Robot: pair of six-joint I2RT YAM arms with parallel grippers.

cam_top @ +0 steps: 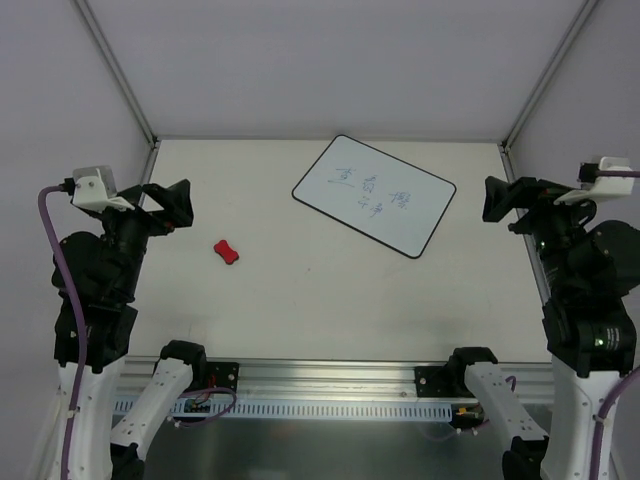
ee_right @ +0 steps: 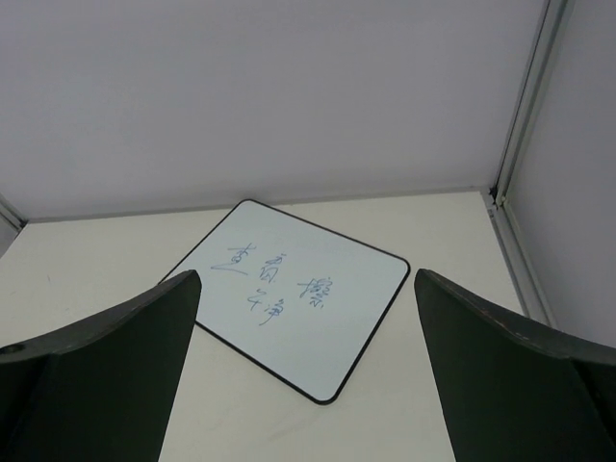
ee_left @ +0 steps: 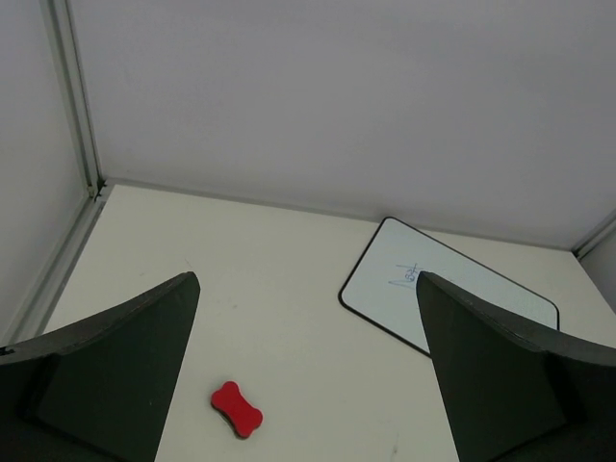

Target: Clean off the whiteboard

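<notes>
Lighting is bright, even and diffuse, coming from overhead. Shadows on the worktop point(cam_top: 330, 290) are weak and soft-edged. The eraser point(cam_top: 226, 251) casts only a thin one along its base. The whiteboard point(cam_top: 375, 195) reads uniformly white. Its blue writing is sharp in the right wrist view and fainter from above. In the wrist views the left gripper point(ee_left: 306, 276) and right gripper point(ee_right: 307, 272) render near-black, with little surface detail and slightly soft edges. The frame posts point(cam_top: 115, 70) splay outward in the top view.

Part of whiteboard point(ee_left: 385, 289) hidden behind left hand point(ee_left: 306, 277) finger; handwriting point(cam_top: 372, 190) illegible.
</notes>
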